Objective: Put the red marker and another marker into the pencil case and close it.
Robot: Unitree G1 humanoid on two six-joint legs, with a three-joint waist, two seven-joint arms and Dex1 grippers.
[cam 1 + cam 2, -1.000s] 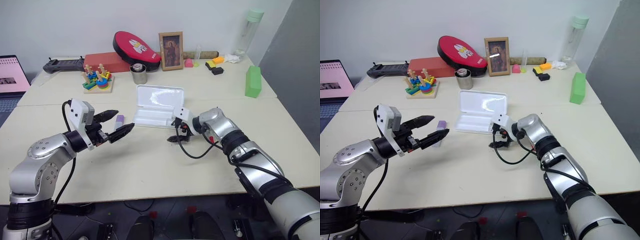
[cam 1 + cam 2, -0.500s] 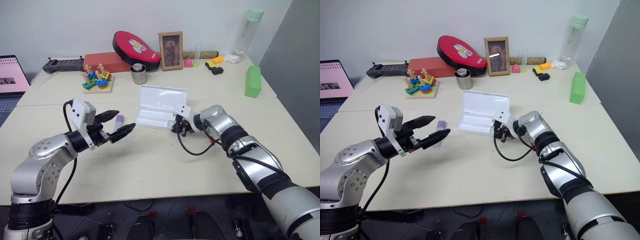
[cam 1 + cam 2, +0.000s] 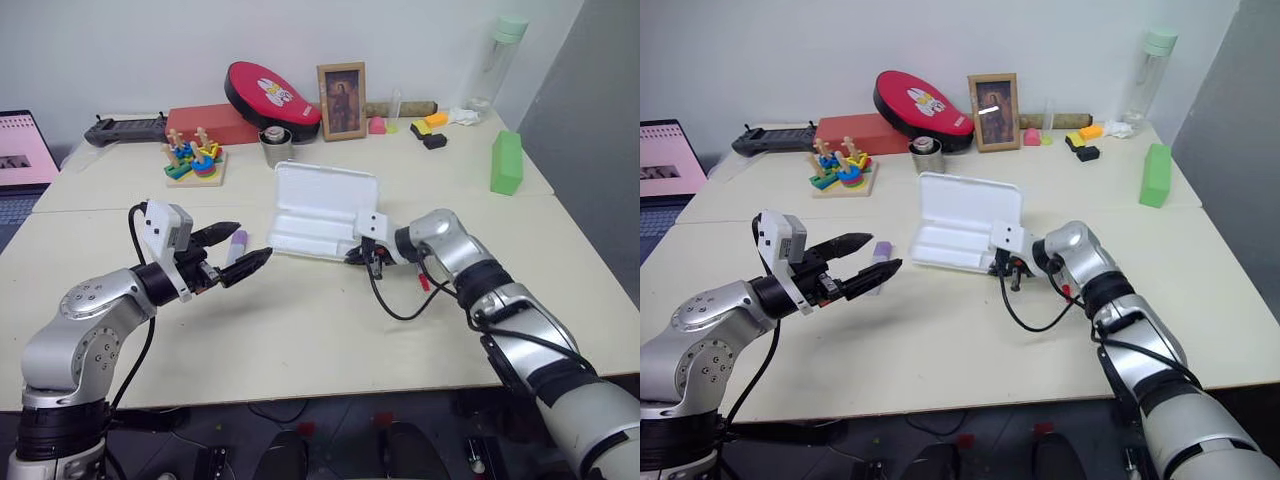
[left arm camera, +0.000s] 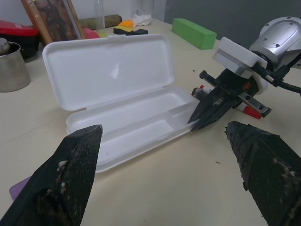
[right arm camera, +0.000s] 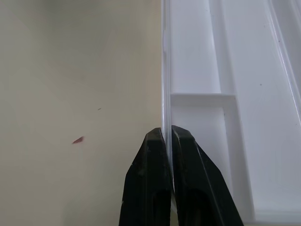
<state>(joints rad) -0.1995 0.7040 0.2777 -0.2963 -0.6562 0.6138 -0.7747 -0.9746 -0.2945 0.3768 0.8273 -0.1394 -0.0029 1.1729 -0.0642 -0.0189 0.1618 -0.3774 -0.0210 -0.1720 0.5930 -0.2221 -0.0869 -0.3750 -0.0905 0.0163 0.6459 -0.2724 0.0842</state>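
The white pencil case (image 3: 310, 238) lies open mid-table, its lid (image 3: 325, 195) tilted up behind the tray. My right gripper (image 3: 358, 257) is shut on the thin front rim (image 5: 166, 94) of the tray, near its right corner. The red marker (image 4: 249, 110) lies on the table under that gripper's wrist, just right of the case. Left of the case lies the purple-capped marker (image 3: 238, 243). My left gripper (image 3: 250, 240) hovers open in front of it, holding nothing, its fingers (image 4: 77, 165) spread wide and pointing toward the case.
Along the back stand a stacking toy (image 3: 195, 160), a metal cup (image 3: 277, 146), a red pouch (image 3: 270, 92) on a red box, a framed picture (image 3: 342, 100), small coloured pieces and a bottle (image 3: 497, 60). A green block (image 3: 506, 162) sits far right, a laptop (image 3: 25, 150) far left.
My right gripper closed on the case's front rim near its right corner and drew back to the right a little. The case shifted with it and its lid now stands more upright. The left arm stayed still.
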